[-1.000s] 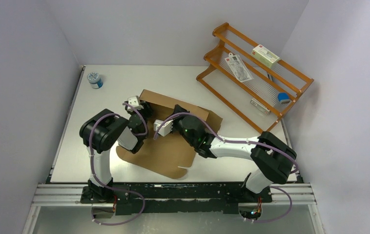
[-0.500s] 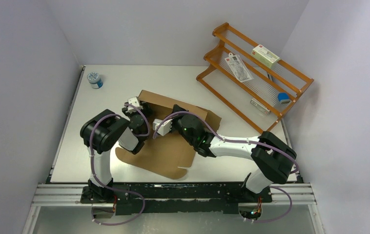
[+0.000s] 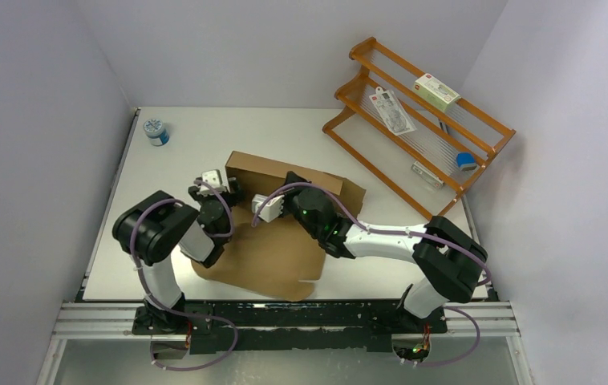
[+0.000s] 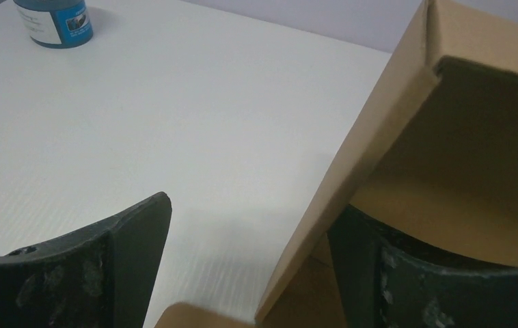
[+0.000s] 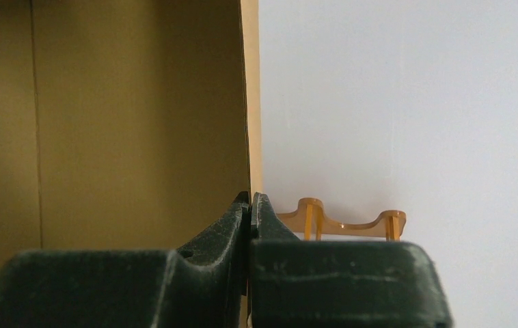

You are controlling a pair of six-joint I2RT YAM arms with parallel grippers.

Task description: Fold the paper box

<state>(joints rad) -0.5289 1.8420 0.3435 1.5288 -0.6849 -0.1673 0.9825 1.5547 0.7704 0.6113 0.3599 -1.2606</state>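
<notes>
The paper box [image 3: 273,249] is a brown cardboard sheet lying mid-table, with its far wall [image 3: 285,172] folded up. In the left wrist view a raised side wall [image 4: 372,137] of the box runs up between my fingers, close to the right finger [image 4: 393,273]. My left gripper [image 3: 214,180] [image 4: 253,212] stands wide open at the box's far left corner and straddles that wall without pinching it. My right gripper [image 3: 262,207] [image 5: 251,199] is inside the box, shut on the thin edge of an upright cardboard panel [image 5: 140,116].
A small blue jar [image 3: 156,131] [image 4: 55,20] stands at the table's far left. An orange wooden rack [image 3: 417,120] [image 5: 342,222] holding small packets leans at the far right. Grey walls close in the table on three sides.
My left gripper has opened wider and let go of the side wall, and its arm has drawn back towards the near left. The right gripper has stayed shut in place.
</notes>
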